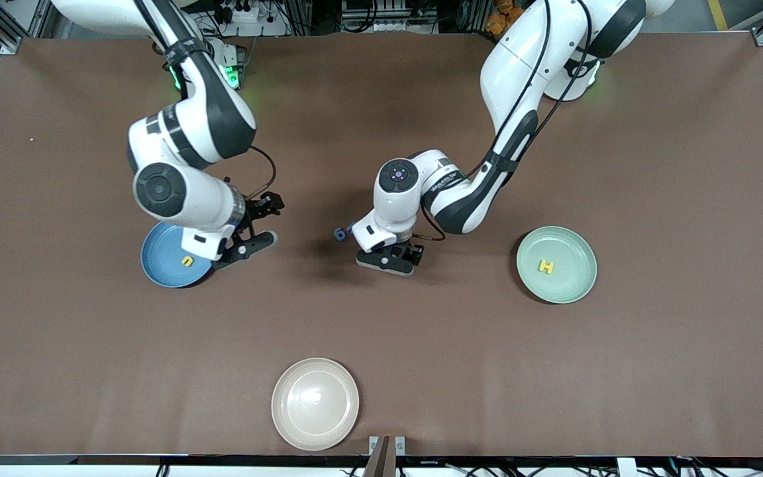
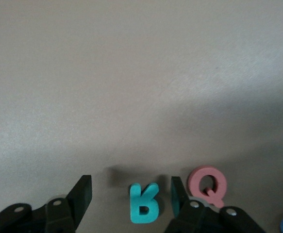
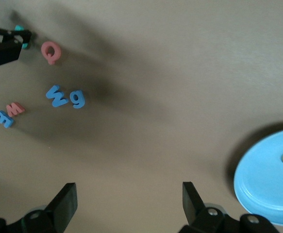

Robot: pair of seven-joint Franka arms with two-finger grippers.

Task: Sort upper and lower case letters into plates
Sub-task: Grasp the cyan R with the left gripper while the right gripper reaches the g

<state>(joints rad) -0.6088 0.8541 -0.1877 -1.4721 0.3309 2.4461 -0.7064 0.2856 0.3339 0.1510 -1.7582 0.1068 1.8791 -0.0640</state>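
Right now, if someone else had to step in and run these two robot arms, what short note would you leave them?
Left end effector: down at the table, open fingers either side of the teal letter, not yet gripped; pink Q beside it.
Right end effector: open, empty, beside the blue plate.
Done: yellow u on blue plate, yellow H on green plate.
Left: teal letter, Q and four small letters loose mid-table.

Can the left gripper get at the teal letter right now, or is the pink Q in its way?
Probably yes. The left gripper is down at the table with the teal letter between its open fingers. The pink Q lies just outside one finger, close, but not between them.
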